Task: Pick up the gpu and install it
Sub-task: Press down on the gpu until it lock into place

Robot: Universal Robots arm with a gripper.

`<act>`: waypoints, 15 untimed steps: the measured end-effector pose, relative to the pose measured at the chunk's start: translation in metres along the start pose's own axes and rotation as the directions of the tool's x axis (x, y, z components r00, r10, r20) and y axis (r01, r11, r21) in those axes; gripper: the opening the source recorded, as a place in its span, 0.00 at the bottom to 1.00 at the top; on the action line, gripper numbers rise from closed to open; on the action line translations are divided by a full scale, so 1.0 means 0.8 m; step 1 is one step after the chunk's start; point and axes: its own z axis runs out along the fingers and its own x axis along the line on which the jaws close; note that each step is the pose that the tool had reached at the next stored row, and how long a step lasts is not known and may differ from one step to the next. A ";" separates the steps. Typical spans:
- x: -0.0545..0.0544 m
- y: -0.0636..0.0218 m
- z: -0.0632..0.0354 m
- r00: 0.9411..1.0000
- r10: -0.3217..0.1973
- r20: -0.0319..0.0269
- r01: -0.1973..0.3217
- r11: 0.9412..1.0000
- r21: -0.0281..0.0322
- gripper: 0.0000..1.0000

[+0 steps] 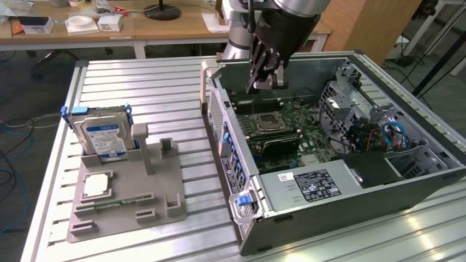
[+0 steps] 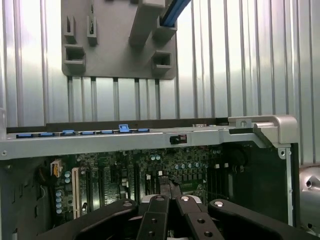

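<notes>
one closed gripper [image 1: 263,82] over one open computer case [image 1: 437,164]

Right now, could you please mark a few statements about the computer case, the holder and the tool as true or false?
1. The hard drive stands upright in the grey holder. True.
2. The computer case is closed by its side panel. False: it is open, with the motherboard exposed.
3. The tool hangs above the grey holder. False: it is over the open computer case.
4. The tool is shut. True.
</notes>
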 end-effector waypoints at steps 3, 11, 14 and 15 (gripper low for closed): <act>0.000 0.000 0.000 1.000 0.000 0.000 0.000 1.000 0.000 0.11; 0.000 0.000 0.000 1.000 0.000 0.001 0.000 1.000 0.000 0.11; 0.000 0.000 0.000 1.000 0.000 0.001 0.000 1.000 0.000 0.11; 0.000 0.000 0.000 1.000 0.000 0.001 0.000 1.000 0.000 0.11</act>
